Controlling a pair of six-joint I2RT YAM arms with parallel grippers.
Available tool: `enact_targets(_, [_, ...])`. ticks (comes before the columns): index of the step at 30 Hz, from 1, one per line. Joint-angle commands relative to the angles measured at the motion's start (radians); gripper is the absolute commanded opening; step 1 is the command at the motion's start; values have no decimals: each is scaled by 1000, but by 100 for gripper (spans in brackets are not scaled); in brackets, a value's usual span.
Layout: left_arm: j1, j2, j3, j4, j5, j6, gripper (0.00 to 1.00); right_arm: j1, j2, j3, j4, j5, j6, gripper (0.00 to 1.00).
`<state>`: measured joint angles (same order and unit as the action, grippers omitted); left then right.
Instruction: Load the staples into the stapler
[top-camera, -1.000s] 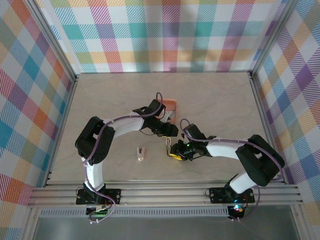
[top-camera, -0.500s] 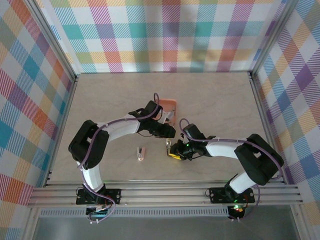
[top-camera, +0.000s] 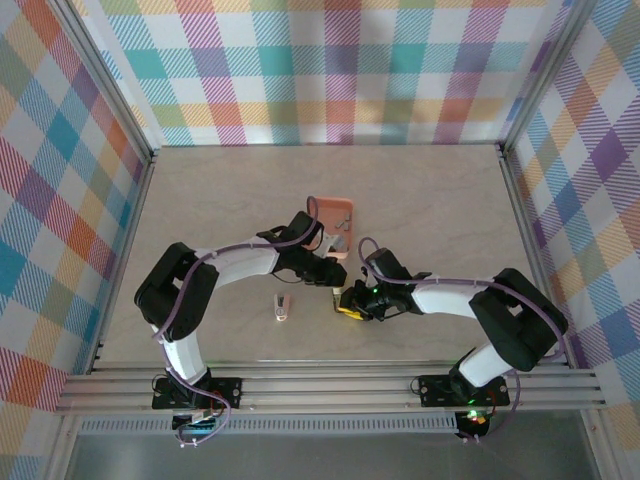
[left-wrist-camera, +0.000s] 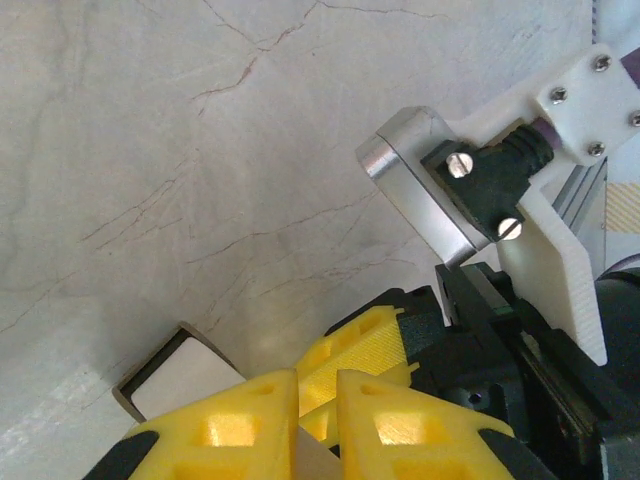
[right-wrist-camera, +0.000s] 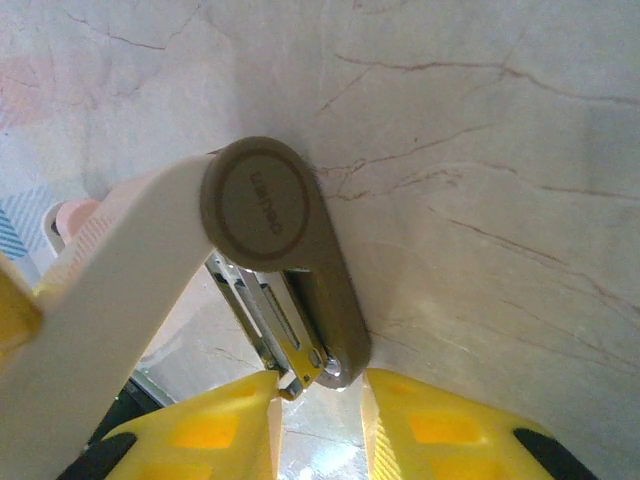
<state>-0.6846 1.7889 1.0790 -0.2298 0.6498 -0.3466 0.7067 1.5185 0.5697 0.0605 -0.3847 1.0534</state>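
**Left Arm Brought From Tray to Opened Stapler**

The stapler (right-wrist-camera: 280, 240) stands opened on the table (top-camera: 430, 200), near the front centre and just ahead of the right arm. Its white upper arm (right-wrist-camera: 120, 270) is hinged back and the metal staple channel (right-wrist-camera: 262, 310) is exposed. The right gripper (right-wrist-camera: 320, 385) is clamped on the stapler's front tip, one yellow finger against each side. It has not shifted over the last second.

Change: the left gripper (left-wrist-camera: 318, 376) has left the salmon tray (top-camera: 322, 203), travelled toward the near edge and drawn its fingers together on the way. It now sits just beside the right gripper, at the stapler. The tray is uncovered, and a grey fleck in it is probably the remaining staples (top-camera: 341, 218).

Pincer state: the left fingers nearly touch, with only a thin pale sliver in the slit. A pale flat piece (left-wrist-camera: 180, 378) with a dark edge protrudes from under one finger. Whether it is a staple strip or part of the stapler cannot be told, so a carried strip is unconfirmed. By my judgement the task stands at insertion, with the channel open and steadied.

A small pink-and-white object (top-camera: 282, 308) lies on the table to the left, well apart.
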Motion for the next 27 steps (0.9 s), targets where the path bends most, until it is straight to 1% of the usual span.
enact_targets(1, [-24, -30, -35, -29, -19, 25, 18, 4, -17, -37, -59, 79, -30, 28])
enact_targets(3, [-25, -31, -43, -31, -24, 32, 18, 3, -48, -42, -74, 83, -37, 30])
enact_targets(13, [-50, -21, -49, -39, -65, 52, 18, -2, -222, -40, -228, 92, -98, 33])
enact_targets(17, [-66, -22, -58, -39, -91, 50, 18, -2, -272, -37, -229, 78, -93, 36])
enact_targets(19, [-67, -24, -62, -39, -108, 46, 18, -3, -273, -17, -235, 67, -94, 38])
enact_targets(23, [-66, -22, -66, -37, -130, 43, 18, -3, -228, 10, -230, 58, -94, 38])
enact_targets(27, [-66, -19, -66, -36, -134, 41, 18, -3, -164, 12, -155, 39, -78, 37])
